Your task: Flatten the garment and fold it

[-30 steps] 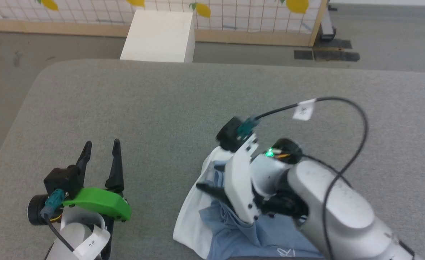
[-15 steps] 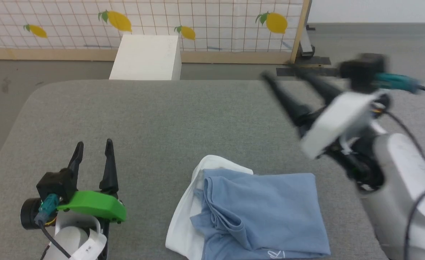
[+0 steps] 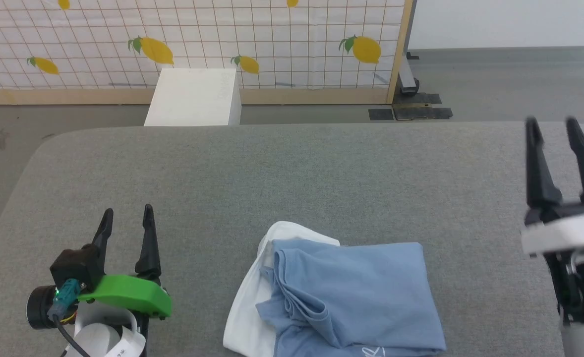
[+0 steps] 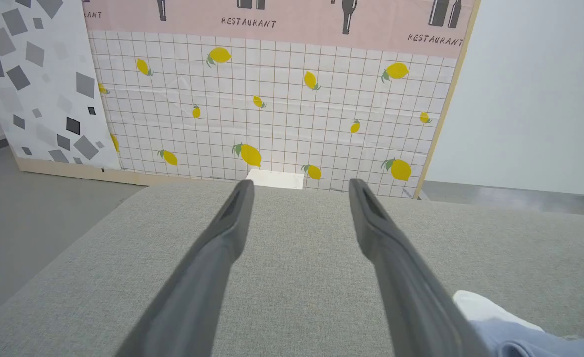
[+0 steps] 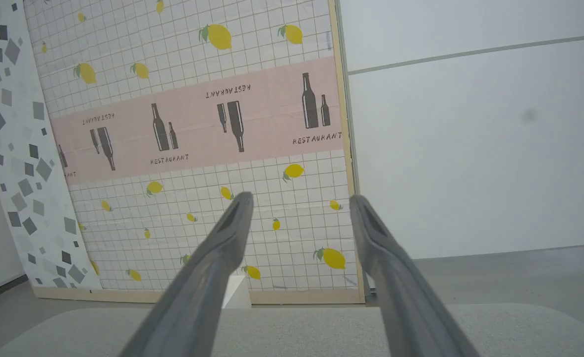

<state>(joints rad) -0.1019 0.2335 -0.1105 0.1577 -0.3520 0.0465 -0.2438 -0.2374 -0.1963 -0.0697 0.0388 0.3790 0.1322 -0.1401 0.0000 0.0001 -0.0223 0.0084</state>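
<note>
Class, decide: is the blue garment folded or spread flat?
Folded: the garment lies as a compact rectangle, with layered edges bunched along one side.

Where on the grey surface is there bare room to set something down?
Bare: far half of the surface; also strips from left gripper to garment and garment to right gripper. Crowded: near middle, where the garment lies.

A grey fabric-covered surface (image 3: 292, 173) with rounded corners spans the foreground. Beyond it, on grey floor (image 3: 495, 84), stands a white box (image 3: 193, 96) against a wood-framed partition (image 3: 272, 39) printed with a grid and lemons, crossed by a pink "RESTAURANT" bottle band (image 5: 198, 119). A grey-diamond patterned panel (image 4: 34, 74) adjoins it; a plain pale wall (image 5: 470, 148) lies opposite.
</note>
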